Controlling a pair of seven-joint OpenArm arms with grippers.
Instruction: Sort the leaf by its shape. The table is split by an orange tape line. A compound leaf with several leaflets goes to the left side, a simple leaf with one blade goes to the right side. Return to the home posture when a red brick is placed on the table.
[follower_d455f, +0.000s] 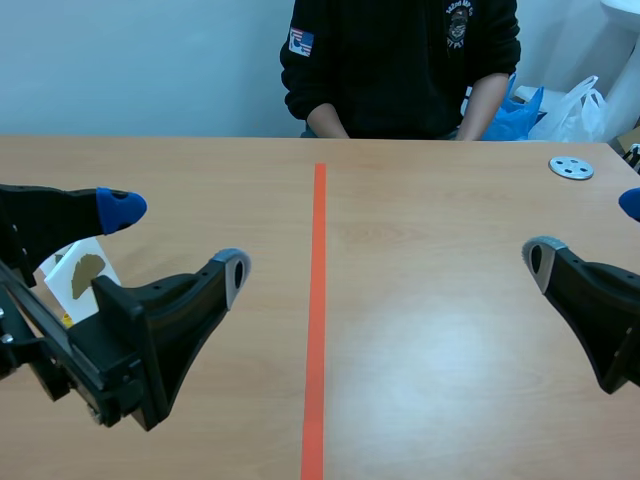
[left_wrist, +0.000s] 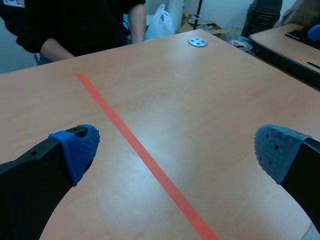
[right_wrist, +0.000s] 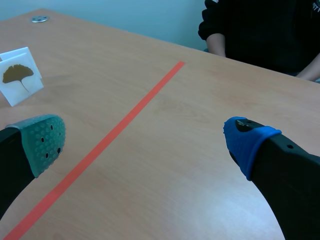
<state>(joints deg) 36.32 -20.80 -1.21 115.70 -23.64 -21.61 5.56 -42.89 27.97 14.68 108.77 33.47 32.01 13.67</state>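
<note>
A small white card (follower_d455f: 85, 272) with one brown fan-shaped leaf on it stands on the table left of the orange tape line (follower_d455f: 318, 300). My left gripper (follower_d455f: 176, 240) hovers open just in front of it and hides part of the card. In the right wrist view the card (right_wrist: 19, 76) stands far off beyond the tape line (right_wrist: 115, 130), and the right gripper (right_wrist: 145, 142) is open with nothing between its fingers. The right gripper (follower_d455f: 585, 232) hangs over the table's right side. The left wrist view shows the left gripper (left_wrist: 175, 150) open over the tape line (left_wrist: 135, 145); the card is out of that view.
A person in a dark sweater (follower_d455f: 400, 70) sits across the table with both forearms at its far edge. A round metal disc (follower_d455f: 571, 168) lies at the far right corner. Plastic bags (follower_d455f: 575, 110) sit beyond the table.
</note>
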